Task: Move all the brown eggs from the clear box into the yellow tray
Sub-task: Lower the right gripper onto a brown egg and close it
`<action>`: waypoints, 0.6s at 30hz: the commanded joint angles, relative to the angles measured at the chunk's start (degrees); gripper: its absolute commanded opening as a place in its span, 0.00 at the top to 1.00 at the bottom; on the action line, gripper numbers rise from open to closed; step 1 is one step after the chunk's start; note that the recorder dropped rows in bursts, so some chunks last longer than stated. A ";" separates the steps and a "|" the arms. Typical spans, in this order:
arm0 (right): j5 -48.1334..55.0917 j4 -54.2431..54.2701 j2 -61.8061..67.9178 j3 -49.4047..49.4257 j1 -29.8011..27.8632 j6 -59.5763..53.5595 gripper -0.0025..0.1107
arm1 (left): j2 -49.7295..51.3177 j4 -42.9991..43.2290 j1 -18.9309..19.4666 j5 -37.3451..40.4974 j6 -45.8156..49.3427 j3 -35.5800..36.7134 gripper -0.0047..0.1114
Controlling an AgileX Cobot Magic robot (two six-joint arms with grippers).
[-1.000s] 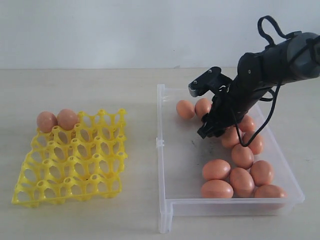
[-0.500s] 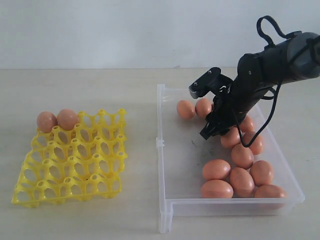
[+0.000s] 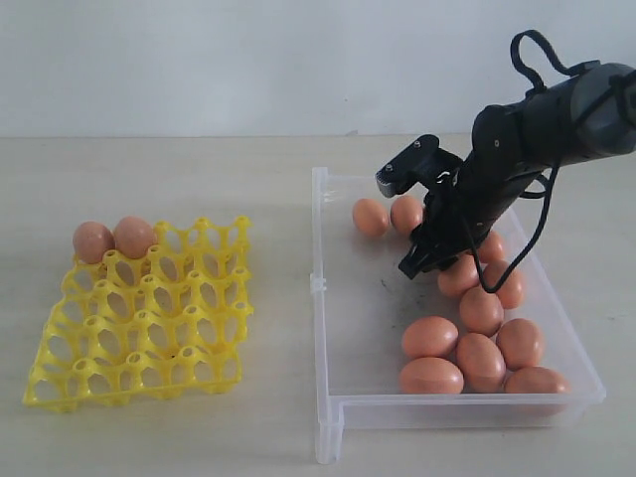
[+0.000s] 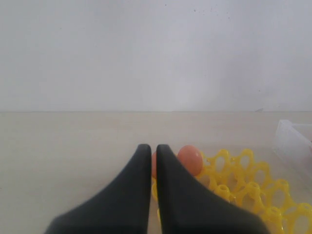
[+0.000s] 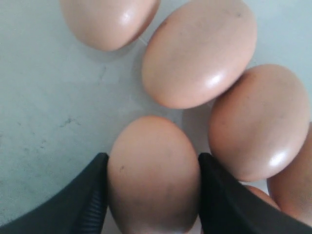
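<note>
Brown egg (image 5: 153,187) clamped in right gripper (image 5: 152,165), arm (image 3: 517,149) angled downward

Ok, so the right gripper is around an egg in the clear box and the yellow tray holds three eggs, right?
No: the yellow tray holds two eggs, not three, as the exterior view shows. The right gripper is around an egg in the clear box.

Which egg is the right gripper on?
The egg between the fingers of the right gripper, in the right wrist view: a finger sits against each of its sides. The other eggs in the clear box lie outside the jaws.
</note>
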 commanded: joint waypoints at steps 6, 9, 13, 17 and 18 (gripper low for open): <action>1.04 -0.49 -0.14 -0.11 -0.21 -0.99 0.66 | -0.17 -0.30 0.12 -0.83 0.01 0.22 0.93; 1.04 -0.49 -0.14 -0.11 -0.21 -0.89 0.66 | -0.17 -0.30 0.12 -0.83 0.01 0.22 0.93; 1.04 0.14 -0.14 -0.11 -0.21 -0.89 0.66 | -0.17 -0.30 0.12 -0.83 0.01 0.22 0.93; 1.30 0.78 -0.14 -0.11 -0.21 -0.52 0.66 | -0.17 -0.30 0.12 -0.83 0.01 0.22 0.93; 1.15 0.78 -0.14 -0.11 -0.21 -0.42 0.66 | -0.17 -0.30 0.12 -0.83 0.01 0.22 0.93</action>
